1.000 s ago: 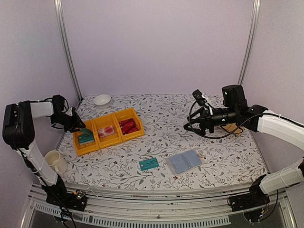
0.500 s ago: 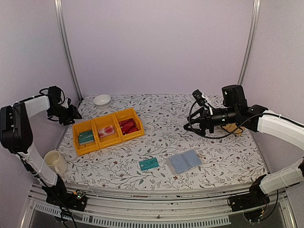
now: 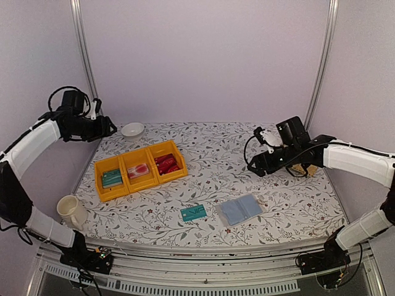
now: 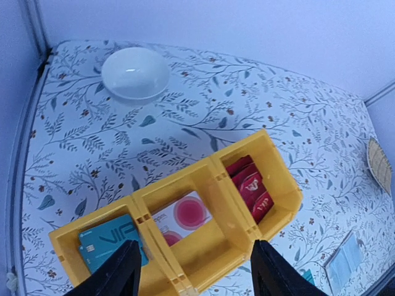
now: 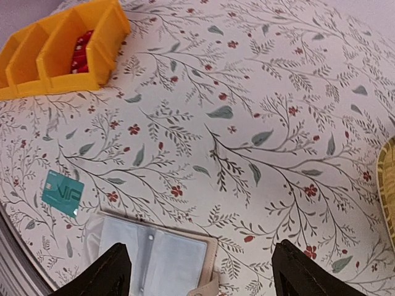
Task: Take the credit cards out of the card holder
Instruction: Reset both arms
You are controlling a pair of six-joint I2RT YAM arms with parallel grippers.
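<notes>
Since a second back: left gripper had pulled up and away from the bins and sat high at back-left. Right gripper had dipped a little toward the table.

Holder lay open flat near the front edge, right of centre. In the right wrist view its sleeves read pale blue-grey with no coloured card showing. I could not tell whether any cards were left inside.

My read on the holder was soft, light and floppy, so it would drag or lift with any pull. I'd pin one leaf with one gripper and draw from a sleeve's open edge with the other. I took the cards to be thin, stiff, slick and light. I'd pinch them by an exposed edge, since flat on the table they'd be hard to get under.

Teal card lay loose just left of the holder, not touching it. In the bins, further back-left, a second teal sat in the left one. Pink card was in the middle bin and red cards in the right.

Right gripper hung above the table, back-right of the holder, fingers spread and nothing held. Left gripper was also spread and empty.

Bowl sat behind the bins, mug at the front-left edge and basket by the right arm. All three were well apart from the holder. Nothing stood between the right gripper and the holder. Only the loose teal card was near enough to get nudged.
</notes>
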